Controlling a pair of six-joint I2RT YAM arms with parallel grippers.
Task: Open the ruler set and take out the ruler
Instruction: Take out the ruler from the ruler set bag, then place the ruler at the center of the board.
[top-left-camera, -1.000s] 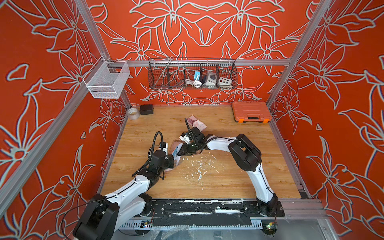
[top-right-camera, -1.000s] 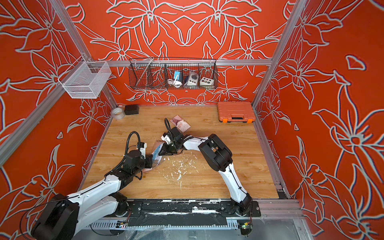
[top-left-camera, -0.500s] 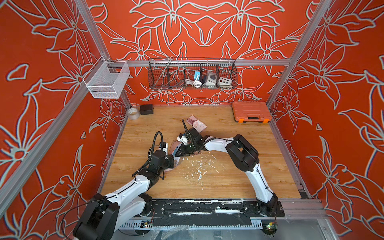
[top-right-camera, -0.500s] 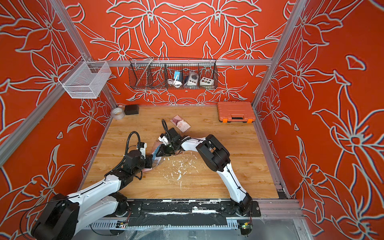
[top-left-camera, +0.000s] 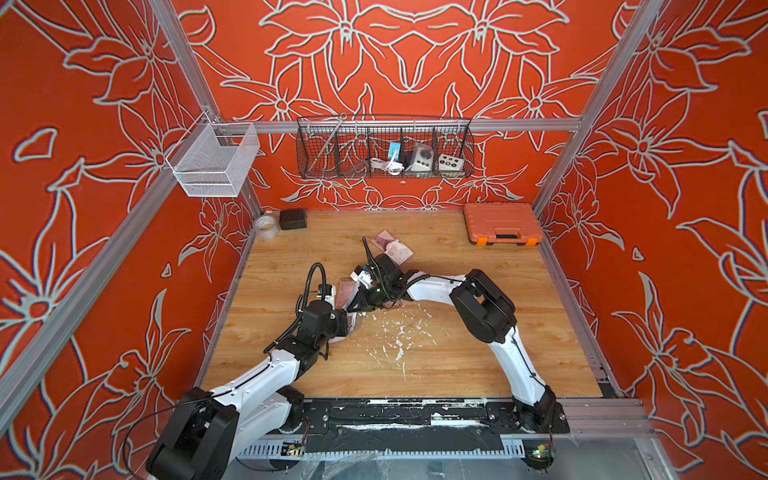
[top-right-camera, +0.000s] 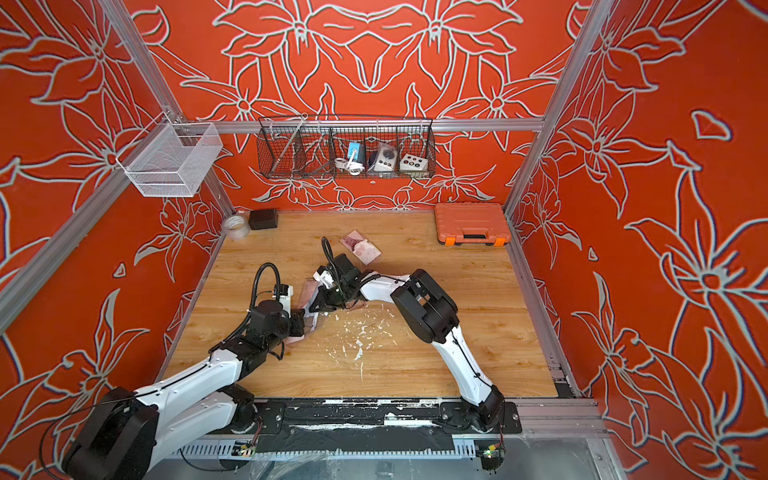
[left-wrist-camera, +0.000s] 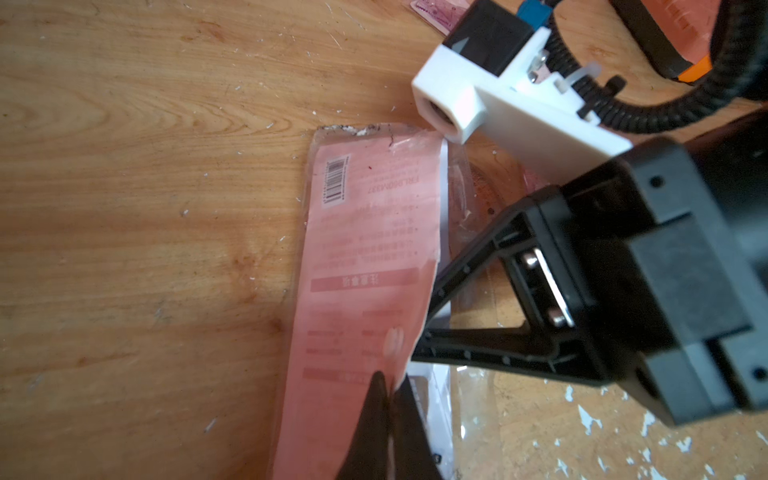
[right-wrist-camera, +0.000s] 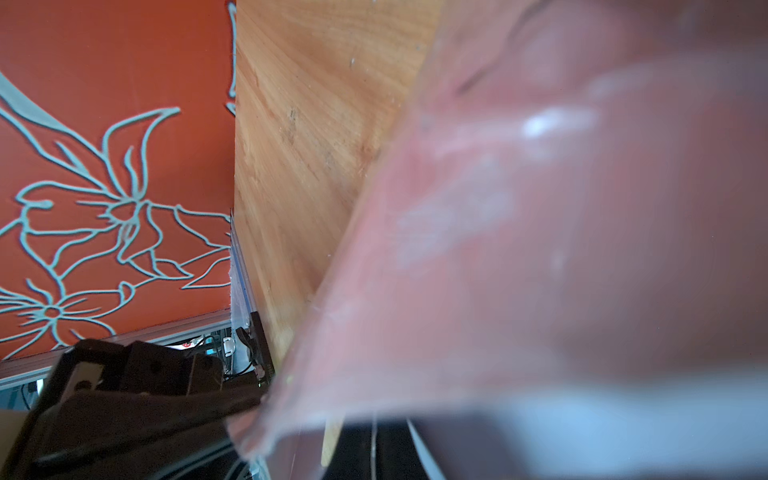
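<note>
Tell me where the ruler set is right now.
In both top views the ruler set lies just left of the middle of the table, held by the left gripper and the right gripper, beside white scuff marks.

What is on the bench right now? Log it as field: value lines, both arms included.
ruler set packet: pink card in a clear sleeve, far end lying on the table
left gripper: jaws shut on the packet's near end
right gripper: jaws shut on the packet's long edge
ruler: not seen outside the sleeve
pink pieces: behind the arms, apart from the packet
orange case: closed, far corner
</note>
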